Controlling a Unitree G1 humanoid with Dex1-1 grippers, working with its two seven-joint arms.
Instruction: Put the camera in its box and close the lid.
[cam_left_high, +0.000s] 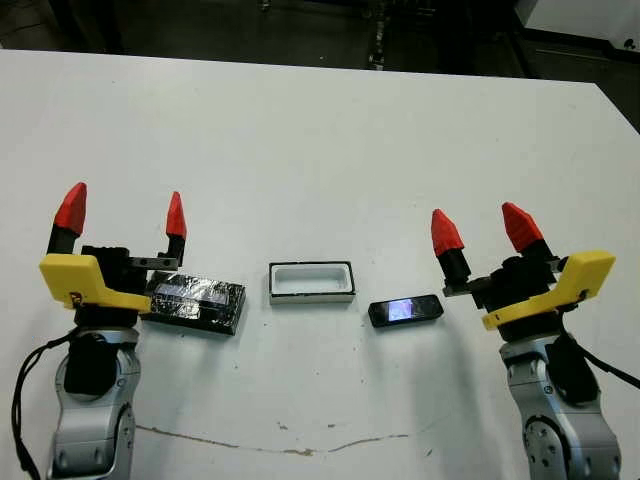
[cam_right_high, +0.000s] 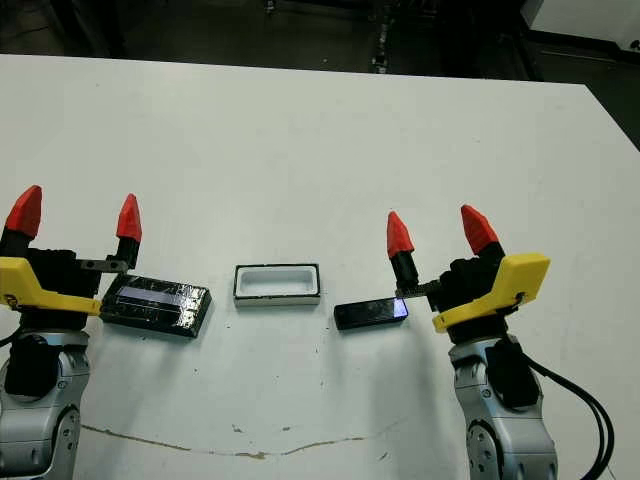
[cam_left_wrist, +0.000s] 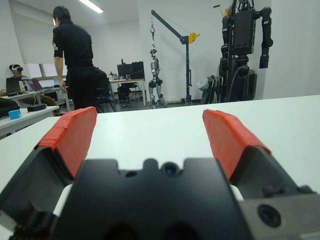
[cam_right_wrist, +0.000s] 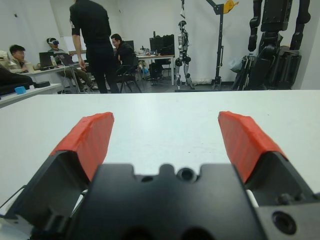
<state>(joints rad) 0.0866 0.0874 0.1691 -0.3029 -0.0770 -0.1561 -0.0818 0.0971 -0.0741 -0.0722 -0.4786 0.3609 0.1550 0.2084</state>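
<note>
The white counter (cam_left_high: 330, 130) carries 3 items in a row; the box (cam_left_high: 311, 282) sits at centre, open side up, its white inside bare; the lid (cam_left_high: 196, 302) lies flat to its left, near but not touching it, just beside the left gripper (cam_left_high: 125, 213); the camera (cam_left_high: 405, 311) lies flat to the right of the box, near but not touching it, just beside the right gripper (cam_left_high: 484, 228); both grippers point forward with jaws apart, holding nothing; a person in dark clothing (cam_left_wrist: 75, 55) stands beyond the counter; other people (cam_right_wrist: 17, 56) sit at desks.
</note>
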